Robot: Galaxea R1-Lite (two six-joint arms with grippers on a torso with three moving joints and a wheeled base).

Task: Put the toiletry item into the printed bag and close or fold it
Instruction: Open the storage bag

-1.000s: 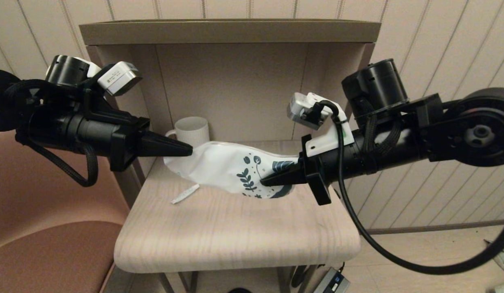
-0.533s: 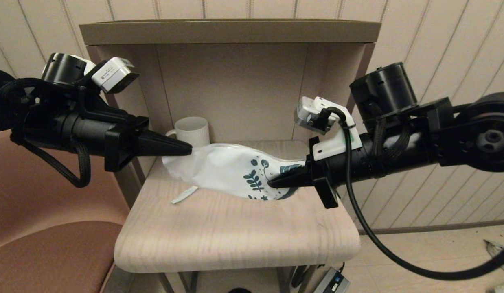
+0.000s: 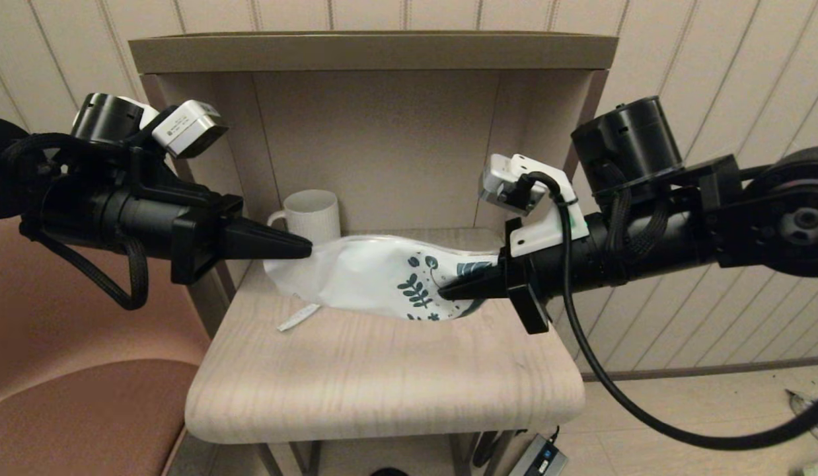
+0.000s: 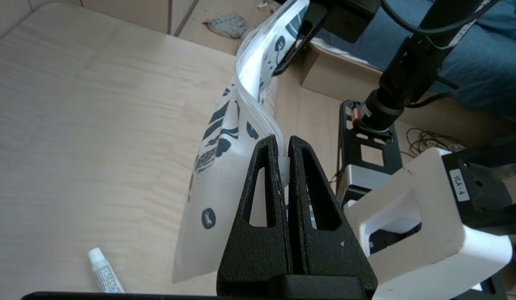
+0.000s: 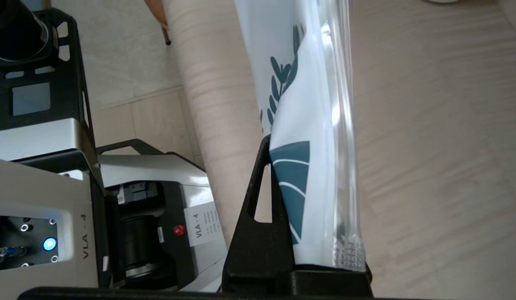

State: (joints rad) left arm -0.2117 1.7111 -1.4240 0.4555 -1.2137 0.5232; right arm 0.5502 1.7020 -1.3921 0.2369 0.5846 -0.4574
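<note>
Printed bag [image 3: 376, 274]: stretched across frame centre, above the surface [image 3: 382, 377].
Left claw [image 3: 306, 248]: clamped on its left end.
Right claw [image 3: 443, 291]: clamped on its printed right end.
Toiletry item [image 3: 299, 317]: outside the bag, lower left of it, nearer the left claw, long axis diagonal.

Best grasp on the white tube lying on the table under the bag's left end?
Pinch the toiletry item across its narrow width near mid-body, coming from above. It lies flat and slim on the table, partly under the printed bag, so a side approach is likely blocked. Both grippers currently grip the bag.
</note>
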